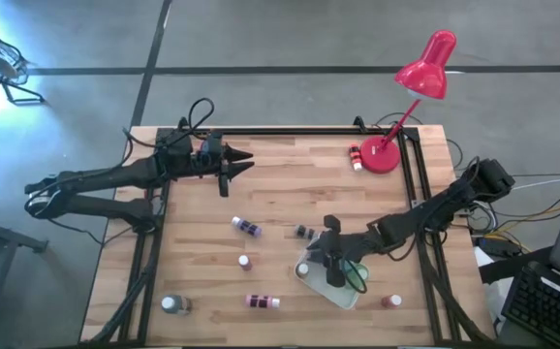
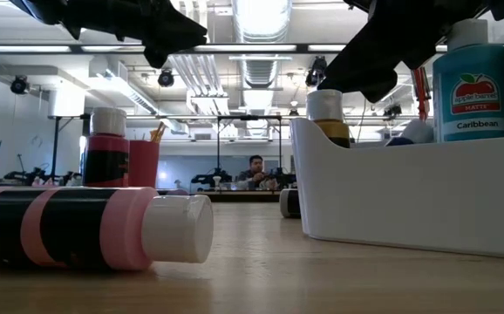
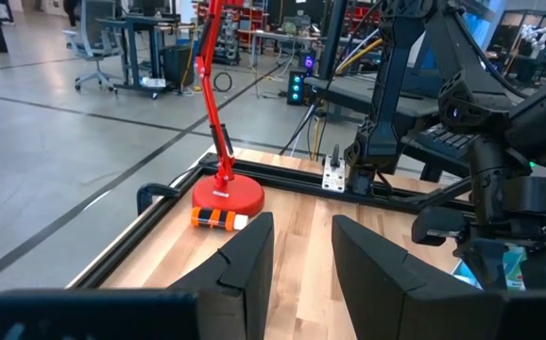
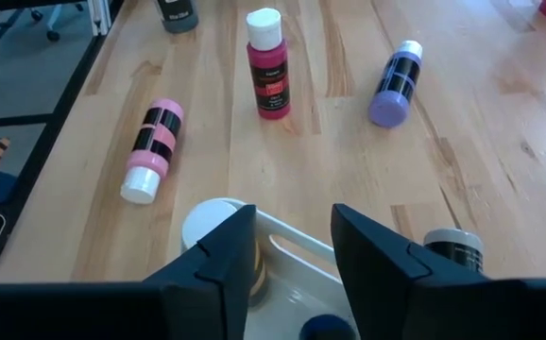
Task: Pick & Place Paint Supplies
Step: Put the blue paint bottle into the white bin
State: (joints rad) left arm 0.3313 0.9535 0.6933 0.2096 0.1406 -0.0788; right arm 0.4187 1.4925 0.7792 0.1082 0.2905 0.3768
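white bin (image 2: 409, 192) w/ teal bottle (image 2: 470, 83) inside.

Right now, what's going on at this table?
The right gripper hangs over the white bin at the table's near edge, fingers apart, nothing visibly held. The bin already holds several paint bottles. More bottles lie scattered on the wood, including a pink one. The left gripper waits, empty, at the far left.
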